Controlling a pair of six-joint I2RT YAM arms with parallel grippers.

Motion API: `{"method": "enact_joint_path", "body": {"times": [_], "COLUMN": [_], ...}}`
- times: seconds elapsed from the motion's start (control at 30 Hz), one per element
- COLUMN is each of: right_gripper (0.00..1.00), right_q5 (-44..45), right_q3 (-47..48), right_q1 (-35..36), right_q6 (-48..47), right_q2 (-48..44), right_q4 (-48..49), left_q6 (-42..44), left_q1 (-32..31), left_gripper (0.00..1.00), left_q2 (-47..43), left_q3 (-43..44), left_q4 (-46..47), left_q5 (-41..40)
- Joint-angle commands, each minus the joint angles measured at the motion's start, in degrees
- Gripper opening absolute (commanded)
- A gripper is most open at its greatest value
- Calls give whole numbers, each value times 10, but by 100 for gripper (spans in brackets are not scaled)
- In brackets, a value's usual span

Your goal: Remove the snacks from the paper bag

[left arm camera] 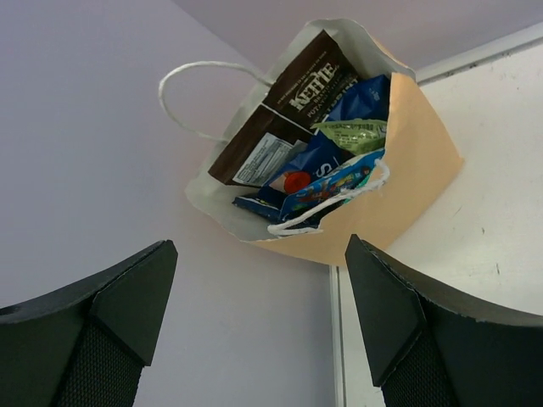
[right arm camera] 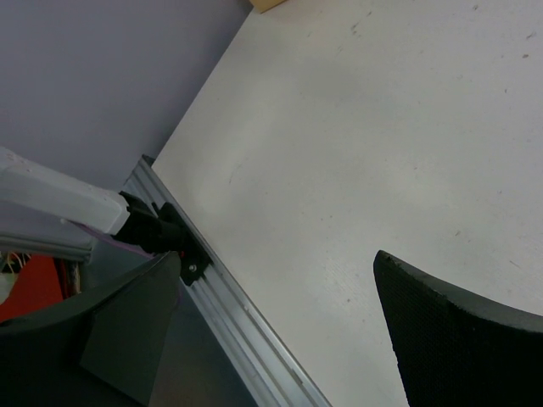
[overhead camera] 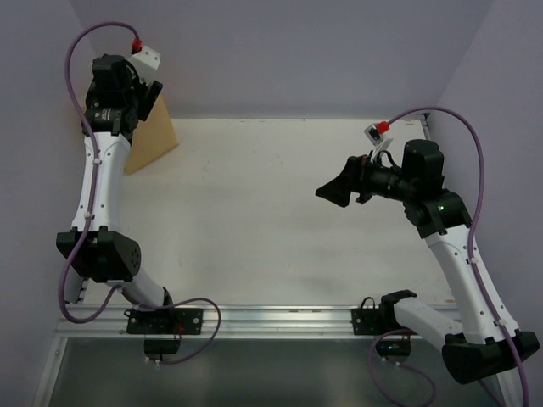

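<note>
- Black fingers point(left arm camera: 127, 305) of the left tool point(left arm camera: 259, 250) fill the bottom of the left wrist view. They are spread wide with nothing between them, so this tool is released.
- Beyond them the paper bag point(left arm camera: 407, 170) sits at the far-left corner of the tabletop point(overhead camera: 280, 212), against the wall, with its mouth turned towards this tool.
- All the snacks are inside the bag. A brown chip bag point(left arm camera: 297, 102) juts furthest out. Dark-blue packets point(left arm camera: 361, 97), a green wrapper point(left arm camera: 352, 134) and a colourful packet point(left arm camera: 327, 186) are crowded below it.
- One white string handle point(left arm camera: 182, 85) loops out to the side, and the other point(left arm camera: 339, 203) droops across the mouth.
- The step in hand appears to be the first reach. The brown chip bag looks the easiest pick, pinched by its exposed edge.
- Enter clear of both strings, since a snagged handle would likely drag the whole bag.
- Draw the snack straight out along the opening.
- The right tool point(right arm camera: 276, 259) hangs released, well apart from the bag. It could come over to steady it.
</note>
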Motion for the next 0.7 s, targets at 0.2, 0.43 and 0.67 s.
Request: {"method": "enact_joint_path", "body": {"times": [0.2, 0.43, 0.67], "right_gripper": [99, 99, 99], "right_q5": [-28, -25, -24], "right_q3": [15, 18, 25], "right_q1": [2, 2, 2], "right_q6": [9, 6, 5], "right_q2": [-1, 7, 17], "right_q4": [13, 13, 10], "left_q6": [57, 78, 70], "left_q1": [2, 11, 13], "left_gripper": [83, 75, 41], "left_q2": [57, 83, 97], "left_q3": [1, 7, 17], "left_q4": [74, 106, 130], "left_q5": [-49, -72, -65]}}
